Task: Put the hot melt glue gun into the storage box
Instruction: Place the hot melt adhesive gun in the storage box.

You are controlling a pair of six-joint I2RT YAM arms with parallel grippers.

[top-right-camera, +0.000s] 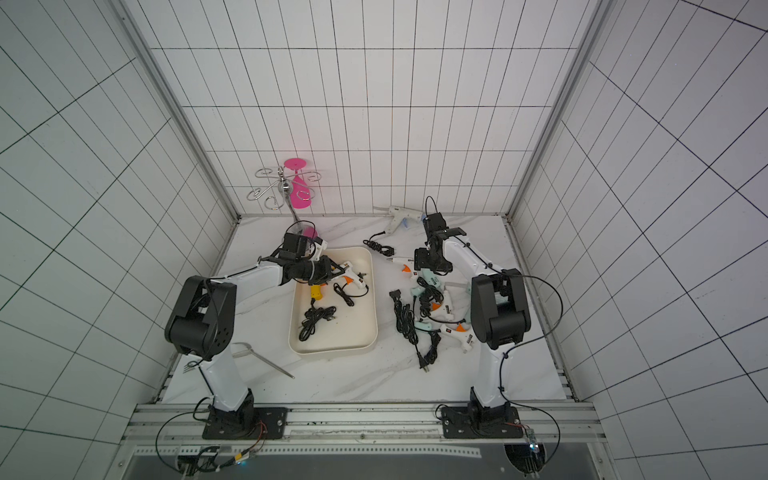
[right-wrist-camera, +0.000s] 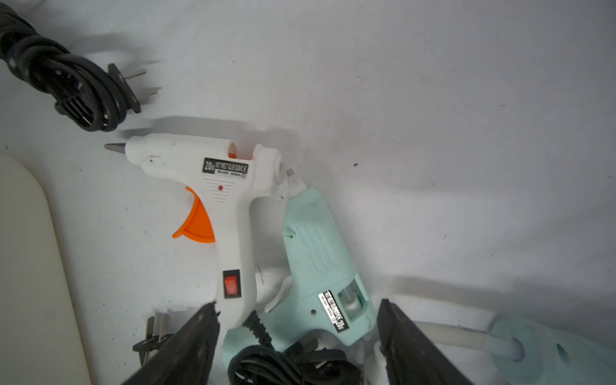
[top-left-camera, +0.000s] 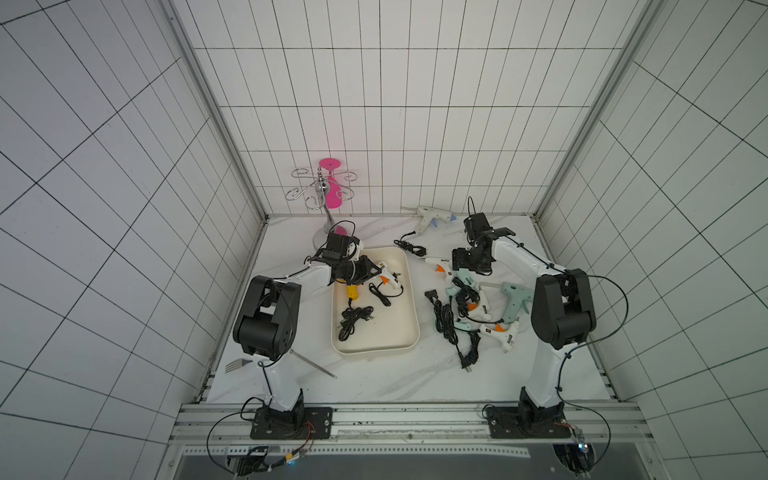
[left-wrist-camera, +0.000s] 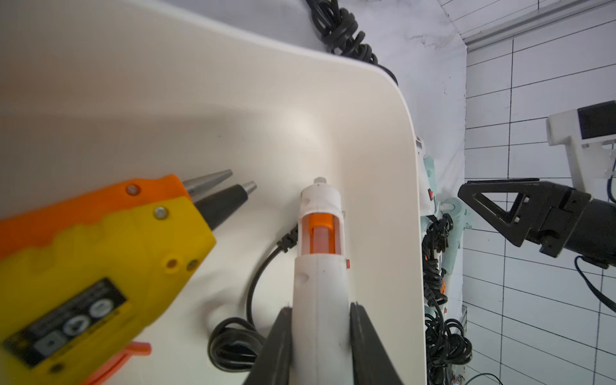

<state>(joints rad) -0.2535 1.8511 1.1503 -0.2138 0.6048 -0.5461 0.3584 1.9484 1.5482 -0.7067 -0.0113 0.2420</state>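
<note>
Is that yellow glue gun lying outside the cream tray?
No, the yellow glue gun lies inside the storage box, beside the white glue gun.

Cream storage box [top-left-camera: 390, 332] mid-table, white glue gun [top-left-camera: 390, 277] inside, loose glue guns [top-left-camera: 513, 296] alongside.

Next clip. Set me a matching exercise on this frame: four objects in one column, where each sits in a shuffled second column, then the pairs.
Things
1. yellow glue gun
2. white glue gun beside it
3. mint glue gun
4. fork

Places
A. on the table, beside the left arm's base
B. lying in the storage box, ungripped
C. clamped in the left gripper, over the box
D. on the table under the open right gripper

Pairs: 1-B, 2-C, 3-D, 4-A
</note>
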